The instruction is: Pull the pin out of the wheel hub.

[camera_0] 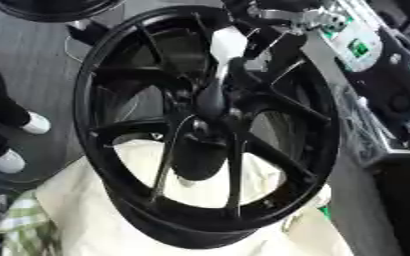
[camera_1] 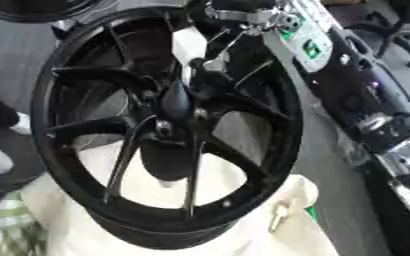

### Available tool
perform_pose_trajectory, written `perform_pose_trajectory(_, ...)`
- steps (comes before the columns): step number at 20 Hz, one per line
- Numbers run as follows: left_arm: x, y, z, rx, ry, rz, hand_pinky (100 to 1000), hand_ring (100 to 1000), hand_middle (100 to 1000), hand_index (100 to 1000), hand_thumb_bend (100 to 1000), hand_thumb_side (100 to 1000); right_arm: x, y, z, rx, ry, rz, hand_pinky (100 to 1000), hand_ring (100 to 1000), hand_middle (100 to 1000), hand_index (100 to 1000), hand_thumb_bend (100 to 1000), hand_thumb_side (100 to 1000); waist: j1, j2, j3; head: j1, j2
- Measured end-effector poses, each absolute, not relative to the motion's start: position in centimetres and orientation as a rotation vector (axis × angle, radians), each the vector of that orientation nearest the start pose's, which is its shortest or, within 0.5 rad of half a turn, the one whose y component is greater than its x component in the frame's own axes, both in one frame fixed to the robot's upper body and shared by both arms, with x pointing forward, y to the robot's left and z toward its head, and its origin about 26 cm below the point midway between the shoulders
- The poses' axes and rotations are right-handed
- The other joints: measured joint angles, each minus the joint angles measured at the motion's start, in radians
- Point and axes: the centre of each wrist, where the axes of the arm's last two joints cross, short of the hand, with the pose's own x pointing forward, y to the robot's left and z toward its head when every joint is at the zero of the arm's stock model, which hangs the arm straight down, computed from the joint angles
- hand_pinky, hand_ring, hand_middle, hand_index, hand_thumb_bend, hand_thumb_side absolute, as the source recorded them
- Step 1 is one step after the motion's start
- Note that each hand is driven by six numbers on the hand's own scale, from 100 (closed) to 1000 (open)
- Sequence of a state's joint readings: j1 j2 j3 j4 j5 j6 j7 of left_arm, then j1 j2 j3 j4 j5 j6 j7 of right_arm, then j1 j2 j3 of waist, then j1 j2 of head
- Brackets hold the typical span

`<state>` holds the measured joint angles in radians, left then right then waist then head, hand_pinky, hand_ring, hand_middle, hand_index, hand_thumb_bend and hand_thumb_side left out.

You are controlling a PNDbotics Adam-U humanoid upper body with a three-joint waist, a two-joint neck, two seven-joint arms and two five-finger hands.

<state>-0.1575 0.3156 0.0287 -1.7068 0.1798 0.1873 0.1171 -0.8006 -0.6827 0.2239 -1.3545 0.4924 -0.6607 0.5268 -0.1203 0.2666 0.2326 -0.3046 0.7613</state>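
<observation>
One black wheel hub stands tilted on cream cloth. At its centre the right robot hand reaches in; whether its fingers grip the pin cannot be told.

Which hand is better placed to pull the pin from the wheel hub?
The right hand: its arm comes in from the upper right and its dark fingers already sit at the hub of the black wheel. No left hand shows.
</observation>
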Motion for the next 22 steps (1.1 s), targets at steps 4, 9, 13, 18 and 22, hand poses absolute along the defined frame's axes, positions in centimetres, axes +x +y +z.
perform_pose_trajectory(4, 31.14, 30.27, 9.1, 0.168, -1.677, -0.043, 733, 618, 609, 750, 100, 954, 41.88, -30.35, 25.72, 0.752, 2.331, -2.472, 749, 726, 587, 720, 216, 422, 0.0, 0.0, 0.0, 0.0, -0.002)
perform_pose_trajectory(9, 31.14, 30.27, 9.1, 0.169, -1.677, -0.045, 733, 618, 609, 749, 100, 956, 41.9, -30.37, 25.69, 0.731, 2.356, -2.465, 740, 716, 558, 693, 201, 376, 0.0, 0.0, 0.001, -0.001, -0.007)
perform_pose_trajectory(13, 31.14, 30.27, 9.1, 0.169, -1.677, -0.045, 734, 618, 609, 750, 100, 956, 41.93, -30.41, 25.65, 0.717, 2.373, -2.46, 723, 692, 522, 659, 183, 333, 0.0, 0.0, 0.002, -0.004, -0.007)
perform_pose_trajectory(18, 31.15, 30.26, 9.12, 0.169, -1.677, -0.045, 734, 618, 609, 750, 100, 956, 41.95, -30.46, 25.61, 0.695, 2.399, -2.453, 723, 685, 495, 628, 111, 277, 0.0, 0.0, 0.002, -0.006, -0.007)
perform_pose_trajectory(22, 31.16, 30.25, 9.13, 0.169, -1.677, -0.045, 734, 618, 609, 750, 100, 958, 41.96, -30.45, 25.6, 0.682, 2.413, -2.452, 719, 677, 481, 614, 100, 258, -0.001, 0.0, 0.003, -0.01, -0.007)
